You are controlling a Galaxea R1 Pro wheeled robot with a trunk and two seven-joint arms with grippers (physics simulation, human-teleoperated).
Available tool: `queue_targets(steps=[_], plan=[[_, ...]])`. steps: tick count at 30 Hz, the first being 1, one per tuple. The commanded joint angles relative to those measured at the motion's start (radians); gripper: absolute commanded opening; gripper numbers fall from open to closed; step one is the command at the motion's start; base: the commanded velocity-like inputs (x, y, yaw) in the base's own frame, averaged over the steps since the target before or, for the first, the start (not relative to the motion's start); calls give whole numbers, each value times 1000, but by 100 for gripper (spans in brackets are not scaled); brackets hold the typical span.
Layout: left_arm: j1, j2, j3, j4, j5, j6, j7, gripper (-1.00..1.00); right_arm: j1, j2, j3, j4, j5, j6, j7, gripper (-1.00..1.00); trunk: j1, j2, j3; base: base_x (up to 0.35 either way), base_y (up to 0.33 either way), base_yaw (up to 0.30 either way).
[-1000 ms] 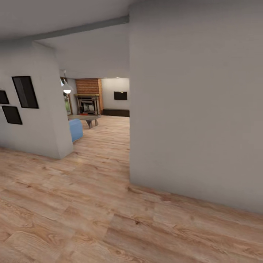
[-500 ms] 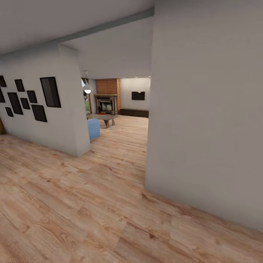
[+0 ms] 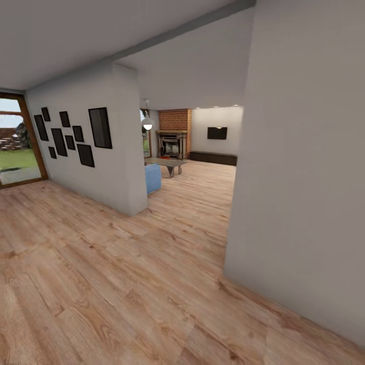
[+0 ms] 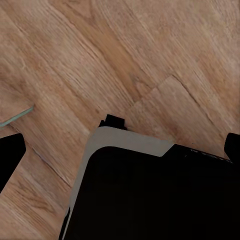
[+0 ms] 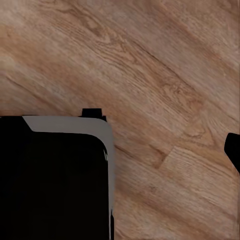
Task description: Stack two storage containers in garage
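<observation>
Beyond the grey-white wall corner [image 3: 133, 152] I am seeing open light wood-plank flooring [image 3: 126, 263] running between it and the big plain wall [image 3: 304, 177] into the living room [image 3: 203, 152], where one red brick chimney [image 3: 175, 119] is standing. Nine black frames [image 3: 100, 128] are hanging left of the corner. Compared with a second ago, a glass door [image 3: 15, 142] is showing. I cannot tell either gripper's state; no bins are showing here.

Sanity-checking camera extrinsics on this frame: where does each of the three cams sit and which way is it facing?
Head view: high on the robot, facing forward through a doorway to the living room's brick chimney; no arm visible.
Left wrist view: on the left arm, facing down at the wood-plank flooring and the robot's dark base.
Right wrist view: same, base below.
Shared: both wrist views see flooring and base.
</observation>
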Motion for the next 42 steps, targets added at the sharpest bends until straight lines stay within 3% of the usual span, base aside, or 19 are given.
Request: queue_targets(steps=[1,17,42], plan=[[-1,0,-2,1,4,-3,2,100,-1,0,8,3,-6,-6,-2,100,1,-1,-1,324,0,300],[-1,0,-2,1,5,-4,2,100,-1,0,8,3,-10,-16,-3,100,1,-1,-1,324,0,280],[-1,0,-2,1,5,-6,2,100,-1,8,3,3,-16,-5,-16,100,1,-1,-1,324,0,6]])
